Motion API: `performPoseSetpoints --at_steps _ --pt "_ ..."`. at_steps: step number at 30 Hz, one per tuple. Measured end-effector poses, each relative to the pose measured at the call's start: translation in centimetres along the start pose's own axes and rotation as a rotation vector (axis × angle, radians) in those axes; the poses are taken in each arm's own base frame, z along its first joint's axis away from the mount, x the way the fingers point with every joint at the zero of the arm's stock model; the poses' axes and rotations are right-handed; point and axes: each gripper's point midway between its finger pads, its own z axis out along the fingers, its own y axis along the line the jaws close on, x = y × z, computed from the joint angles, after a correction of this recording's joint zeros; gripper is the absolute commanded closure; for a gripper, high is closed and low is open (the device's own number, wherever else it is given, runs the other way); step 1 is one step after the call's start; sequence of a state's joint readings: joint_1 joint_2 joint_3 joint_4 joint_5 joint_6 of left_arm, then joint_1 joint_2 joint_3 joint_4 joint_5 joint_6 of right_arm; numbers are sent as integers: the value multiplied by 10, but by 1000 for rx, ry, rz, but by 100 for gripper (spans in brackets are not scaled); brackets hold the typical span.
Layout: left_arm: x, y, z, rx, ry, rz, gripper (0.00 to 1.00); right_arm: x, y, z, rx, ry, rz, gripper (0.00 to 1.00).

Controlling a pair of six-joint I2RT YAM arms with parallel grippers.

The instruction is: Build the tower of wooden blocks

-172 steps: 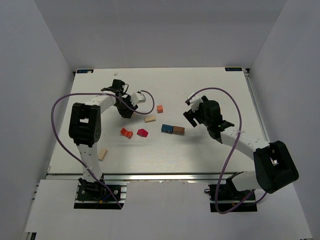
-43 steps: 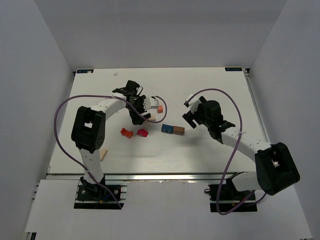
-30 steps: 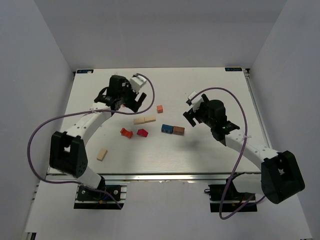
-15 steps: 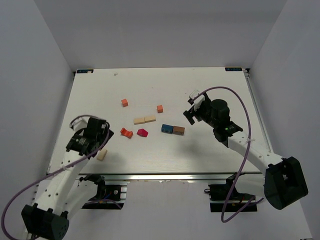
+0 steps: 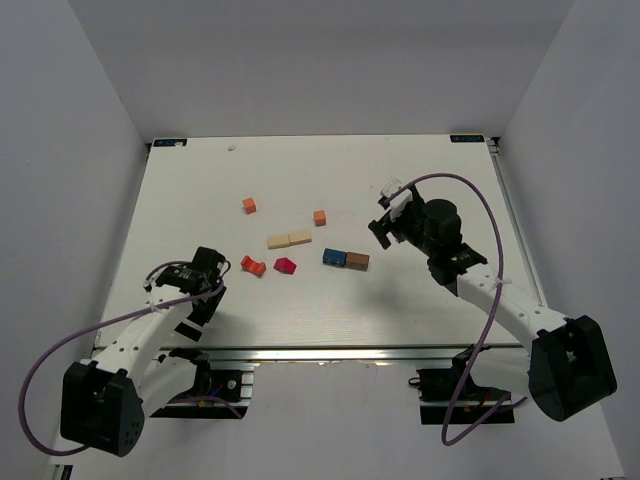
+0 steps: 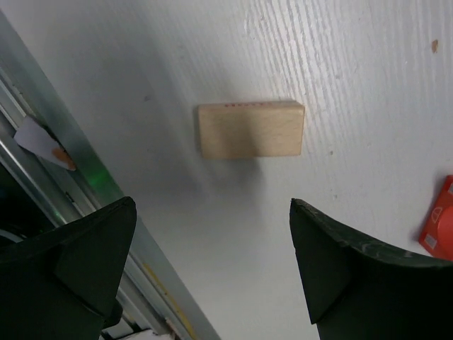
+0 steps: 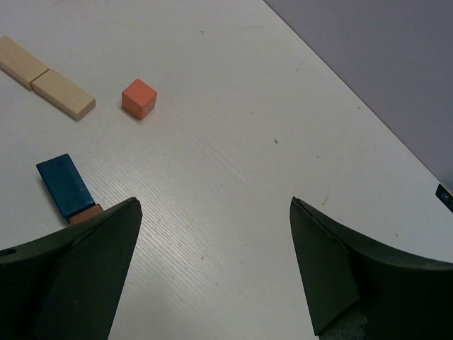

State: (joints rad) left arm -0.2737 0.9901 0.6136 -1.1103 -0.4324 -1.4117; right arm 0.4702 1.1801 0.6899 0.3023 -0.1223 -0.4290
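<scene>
No wood block tower stands; its blocks lie loose on the white table (image 5: 420, 170). My left gripper (image 5: 197, 305) hangs open over a single tan block (image 6: 251, 129) near the front left edge; in the top view that block is hidden under it. The open left gripper (image 6: 212, 205) holds nothing. Two tan blocks (image 5: 290, 240) lie end to end mid-table. My right gripper (image 5: 393, 226) is open and empty, right of the touching blue block (image 5: 335, 257) and brown block (image 5: 358, 261). The right gripper (image 7: 214, 202) faces bare table, with the blue block (image 7: 65, 185) to its left.
Two orange cubes (image 5: 249, 204) (image 5: 320, 217) sit farther back. Two red blocks (image 5: 252, 265) (image 5: 286, 265) lie right of the left gripper; one red block (image 6: 442, 219) shows at the left wrist view's edge. The table's metal front rail (image 6: 71, 177) runs close by the tan block.
My left arm swung from the far side of the table back to the near left edge, over the lone tan block. An orange cube now lies where it was. The right arm barely moved.
</scene>
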Motion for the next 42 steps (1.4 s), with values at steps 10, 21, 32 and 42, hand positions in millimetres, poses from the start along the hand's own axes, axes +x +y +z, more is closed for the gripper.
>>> performPoseSetpoints --at_steps 10,21,32,42 --pt "-19 -11 21 -27 -71 -81 2 5 -6 1 26 16 2 11" --pt "-18 -12 50 -68 -88 -68 21 6 -9 0 39 22 3 11" --pt "-27 -36 51 43 -127 -15 59 8 -9 1 41 27 4 11" --pt "-105 -213 -49 678 -366 242 49 10 -9 0 41 31 -9 11"
